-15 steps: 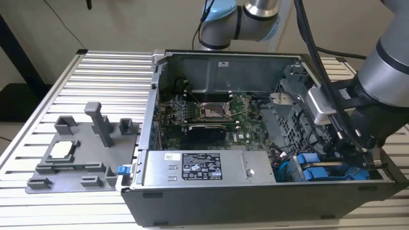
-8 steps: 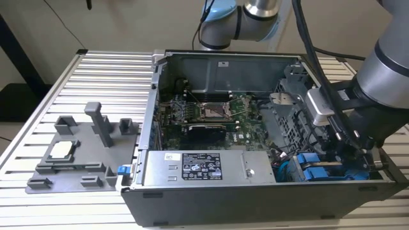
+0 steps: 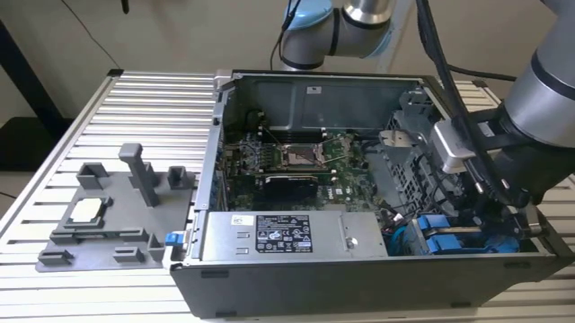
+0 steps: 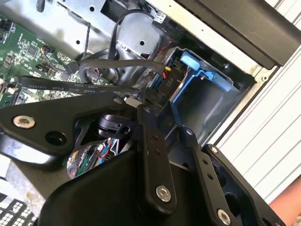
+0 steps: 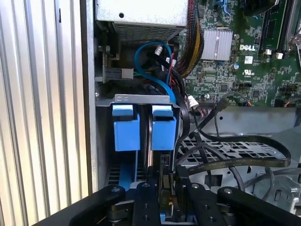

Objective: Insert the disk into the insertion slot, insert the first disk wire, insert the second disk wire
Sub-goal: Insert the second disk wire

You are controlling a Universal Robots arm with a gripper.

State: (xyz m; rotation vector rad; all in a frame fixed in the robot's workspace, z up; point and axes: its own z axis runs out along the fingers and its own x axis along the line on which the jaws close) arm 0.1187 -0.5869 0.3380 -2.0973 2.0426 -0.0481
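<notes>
First wrist view is showing the hand (image 5: 164, 197) reaching down at the insertion slot (image 5: 141, 101), its fingers closing on a small dark connector (image 5: 164, 186), while the blue-framed disk (image 5: 163, 129) is sitting upright in the cage.

disk (image 5: 163, 134): blue-framed, upright | seated in insertion slot (image 5: 141, 100), grey cage

Open PC case (image 3: 359, 282) on slatted table (image 3: 134, 121), arm (image 3: 530, 128) over blue drive carriers (image 3: 449, 241), grey fixture tray (image 3: 108, 222) beside.
</notes>
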